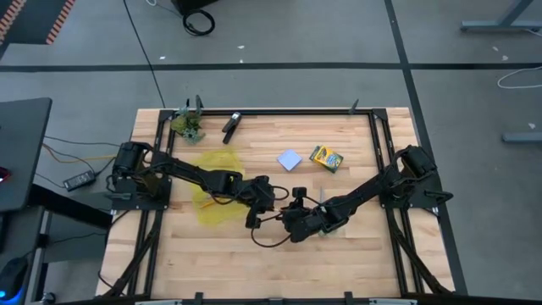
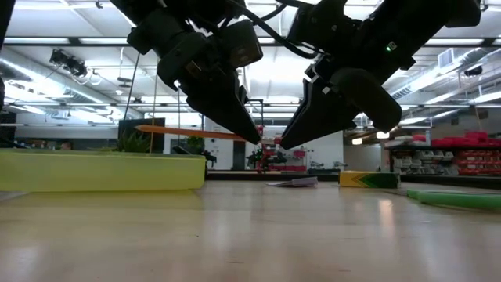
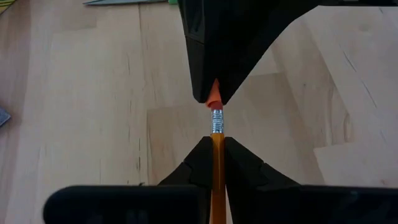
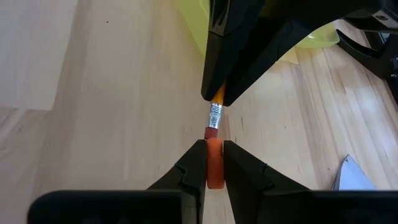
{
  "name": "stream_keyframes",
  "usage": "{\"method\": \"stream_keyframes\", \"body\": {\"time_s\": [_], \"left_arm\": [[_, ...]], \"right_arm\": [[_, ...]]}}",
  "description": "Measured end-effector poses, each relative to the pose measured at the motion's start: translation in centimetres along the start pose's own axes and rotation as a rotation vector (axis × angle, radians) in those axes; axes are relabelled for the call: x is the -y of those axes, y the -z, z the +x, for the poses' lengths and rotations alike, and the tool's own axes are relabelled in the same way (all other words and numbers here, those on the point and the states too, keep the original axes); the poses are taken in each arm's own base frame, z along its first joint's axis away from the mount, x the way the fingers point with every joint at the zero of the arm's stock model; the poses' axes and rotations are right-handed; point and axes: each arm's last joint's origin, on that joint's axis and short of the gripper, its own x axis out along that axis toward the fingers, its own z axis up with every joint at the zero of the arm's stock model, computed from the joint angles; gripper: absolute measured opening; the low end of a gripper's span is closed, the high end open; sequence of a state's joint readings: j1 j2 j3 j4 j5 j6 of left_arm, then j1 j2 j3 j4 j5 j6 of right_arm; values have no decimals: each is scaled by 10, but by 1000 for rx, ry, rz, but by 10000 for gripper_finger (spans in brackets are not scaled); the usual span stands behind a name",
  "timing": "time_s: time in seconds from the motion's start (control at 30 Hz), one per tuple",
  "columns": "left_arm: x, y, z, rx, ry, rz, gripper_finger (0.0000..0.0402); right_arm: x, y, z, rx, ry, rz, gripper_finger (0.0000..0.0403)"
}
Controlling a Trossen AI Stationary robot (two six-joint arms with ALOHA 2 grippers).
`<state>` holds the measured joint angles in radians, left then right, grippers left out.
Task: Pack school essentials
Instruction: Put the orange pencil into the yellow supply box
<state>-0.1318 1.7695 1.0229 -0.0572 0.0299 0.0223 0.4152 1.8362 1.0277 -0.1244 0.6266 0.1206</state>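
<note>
Your left pincer (image 3: pixel 213 163) grips the orange pencil (image 3: pixel 216 134) mid-counter (image 1: pixel 339 246), above the wood; right pincer (image 4: pixel 214 163) is clamped on its eraser end. Crayon box (image 1: pixel 326 158) sits behind; label too small to read, pencil tip hidden

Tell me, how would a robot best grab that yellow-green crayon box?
Likely from straight above, pinching across the short width of the crayon box, mid-length: it lies flat and skewed on the table, clear of the note pad. The right gripper is nearer, but it and the left gripper are both shut on an orange pencil.
</note>
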Motion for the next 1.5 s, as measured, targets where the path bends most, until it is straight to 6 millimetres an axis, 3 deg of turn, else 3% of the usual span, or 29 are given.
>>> {"method": "stream_keyframes", "body": {"time_s": [1.5], "left_arm": [[0,0,0,3,0,11,27]], "right_arm": [[-1,-4,0,34,-9,154,58]]}}
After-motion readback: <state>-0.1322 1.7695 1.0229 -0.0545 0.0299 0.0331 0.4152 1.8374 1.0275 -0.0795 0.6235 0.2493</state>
